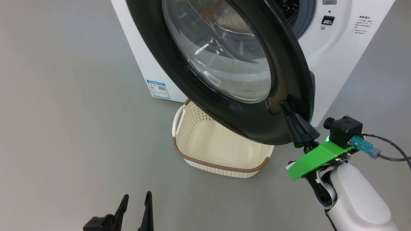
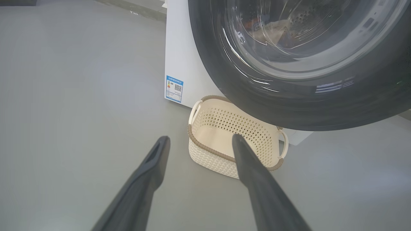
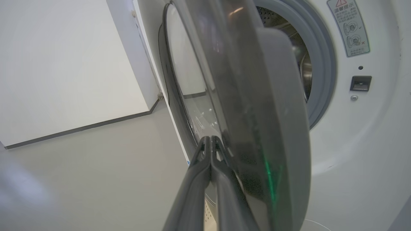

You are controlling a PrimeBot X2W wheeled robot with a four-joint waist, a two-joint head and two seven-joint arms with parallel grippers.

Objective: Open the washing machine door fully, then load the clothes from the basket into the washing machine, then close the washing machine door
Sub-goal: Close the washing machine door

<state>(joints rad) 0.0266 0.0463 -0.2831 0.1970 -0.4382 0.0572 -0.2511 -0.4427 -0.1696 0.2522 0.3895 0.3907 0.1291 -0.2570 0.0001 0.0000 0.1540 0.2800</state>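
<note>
The washing machine [image 1: 337, 57] stands white, its door [image 1: 250, 125] swung partway out, black rim and glass bowl facing me. My right gripper [image 1: 284, 103] is shut, its fingertips pressed on the door's outer face near the free edge; in the right wrist view the right gripper [image 3: 210, 138] meets the door [image 3: 273, 96] beside the drum opening. The basket [image 1: 221, 166] sits empty on the floor under the door. Through the glass of the door [image 2: 257, 106], blurred clothes [image 2: 266, 27] show in the drum. My left gripper [image 1: 137, 194] hangs open, low and left of the basket [image 2: 205, 146].
Grey floor [image 1: 64, 128] spreads to the left and front of the machine. A blue label [image 1: 158, 89] marks the washer's lower front. A white wall with dark skirting [image 3: 80, 128] rises left of the machine. A cable [image 1: 391, 150] trails from my right wrist.
</note>
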